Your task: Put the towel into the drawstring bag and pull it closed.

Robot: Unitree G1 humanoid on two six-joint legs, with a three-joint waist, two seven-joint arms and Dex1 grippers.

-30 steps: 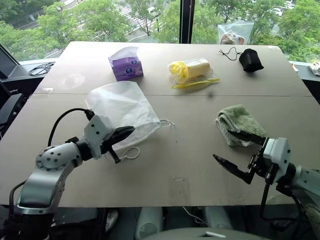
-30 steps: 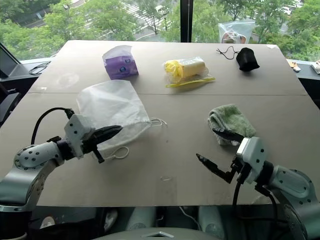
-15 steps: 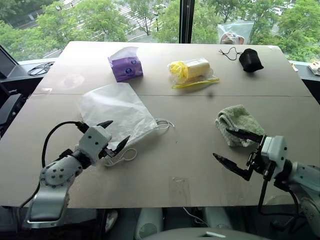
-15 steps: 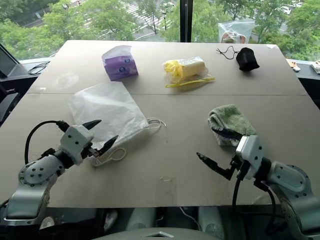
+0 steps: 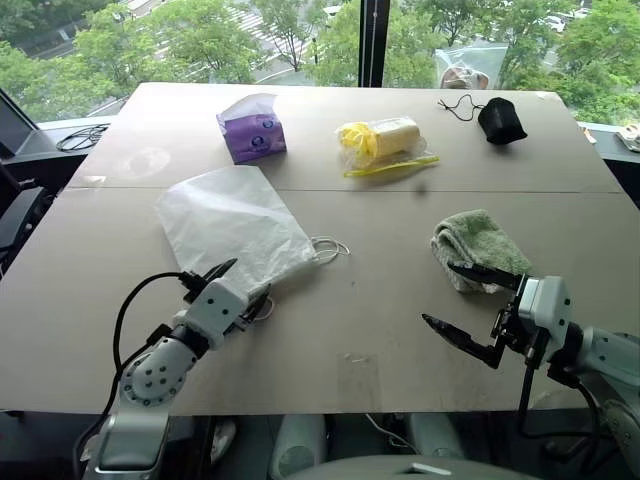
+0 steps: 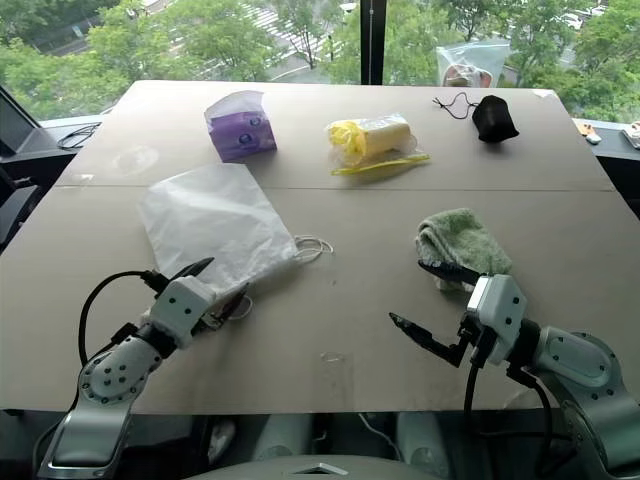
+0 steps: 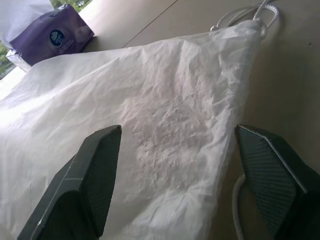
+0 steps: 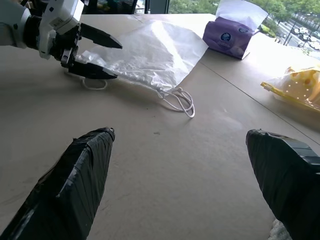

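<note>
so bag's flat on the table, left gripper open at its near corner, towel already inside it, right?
Not quite. The towel isn't inside: it lies on the table by the right gripper, well apart from the bag, as the left eye view shows. The rest holds: the bag lies flat and the left gripper is open at its near corner.

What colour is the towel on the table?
Light green towel, clearest in the left eye view.

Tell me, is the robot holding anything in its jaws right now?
No. The left gripper stands open at the near corner of the drawstring bag, and the right gripper is open beside the towel.
</note>
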